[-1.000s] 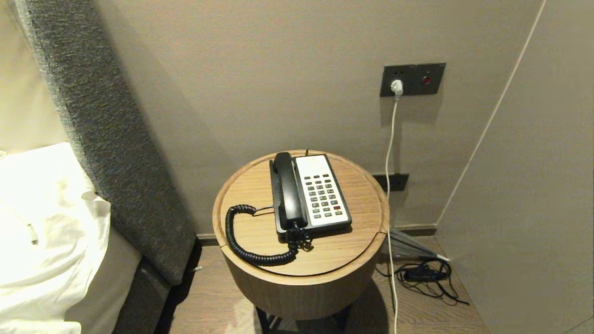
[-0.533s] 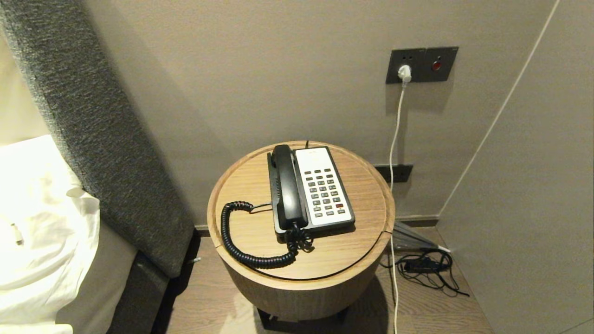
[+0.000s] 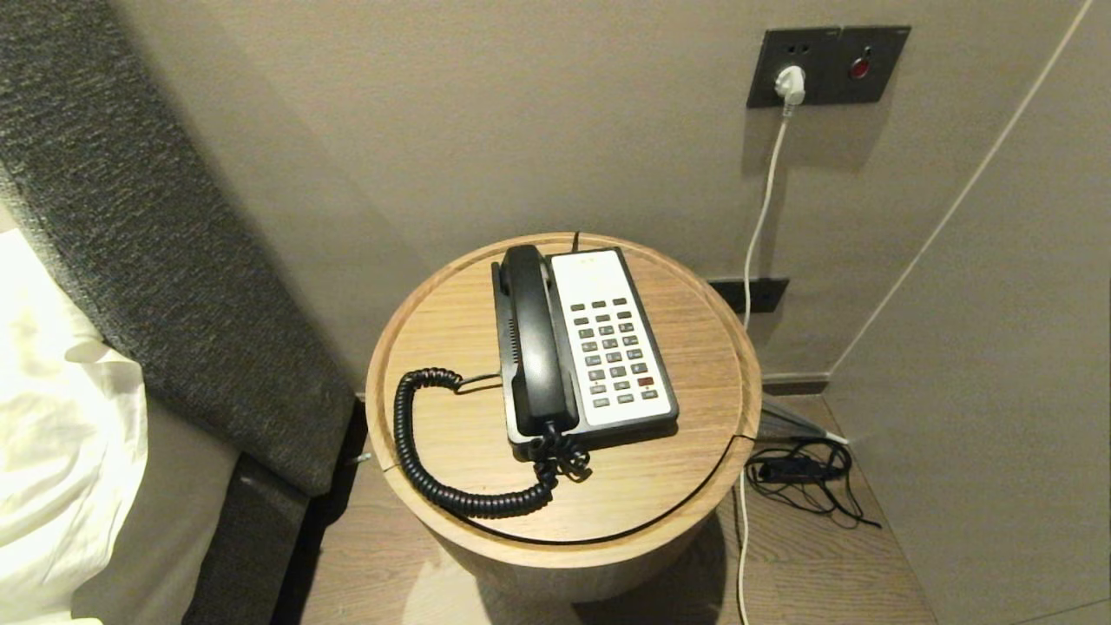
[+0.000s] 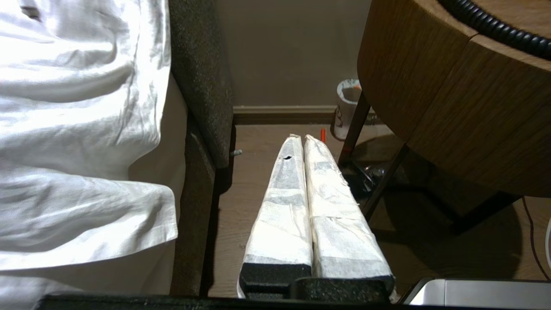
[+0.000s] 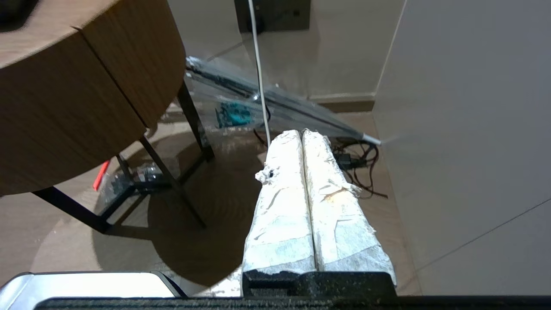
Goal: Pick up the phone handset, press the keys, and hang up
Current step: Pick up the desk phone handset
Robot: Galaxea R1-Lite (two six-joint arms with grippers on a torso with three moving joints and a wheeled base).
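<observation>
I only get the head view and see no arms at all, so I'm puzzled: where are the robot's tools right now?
Observer: Both hang low beside the round table. The left tool is shut, between the bed and the table's legs.
Operator: And the other one?
Observer: The right tool is shut too, pointing at the tangled black cables on the floor.
Operator: Anything under the table I can't see?
Observer: A paper cup stands on the floor by the wall, near a table leg.
</observation>
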